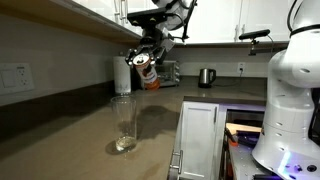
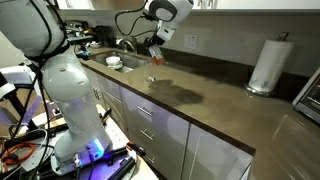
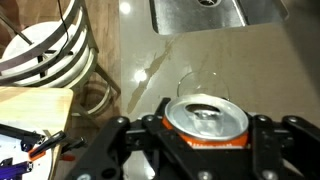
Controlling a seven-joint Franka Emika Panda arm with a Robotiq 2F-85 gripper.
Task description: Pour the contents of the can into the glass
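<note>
My gripper (image 1: 148, 62) is shut on the can (image 1: 147, 72), a small red-orange and white can held tilted in the air above the counter. In the wrist view the can's silver top (image 3: 206, 118) fills the space between my fingers (image 3: 205, 150). The clear tall glass (image 1: 124, 122) stands upright on the brown counter below and nearer the camera than the can. Its rim (image 3: 203, 82) shows just beyond the can in the wrist view. It is faint under the can in an exterior view (image 2: 152, 78). I see no liquid in the glass or in the air.
A white paper towel roll (image 1: 122, 75) stands behind the can, also seen in an exterior view (image 2: 267, 65). A steel kettle (image 1: 206, 77) is at the back. A sink (image 3: 200, 14) lies beyond the glass. A bar stool (image 3: 45, 50) and the counter edge (image 1: 180, 130) are nearby.
</note>
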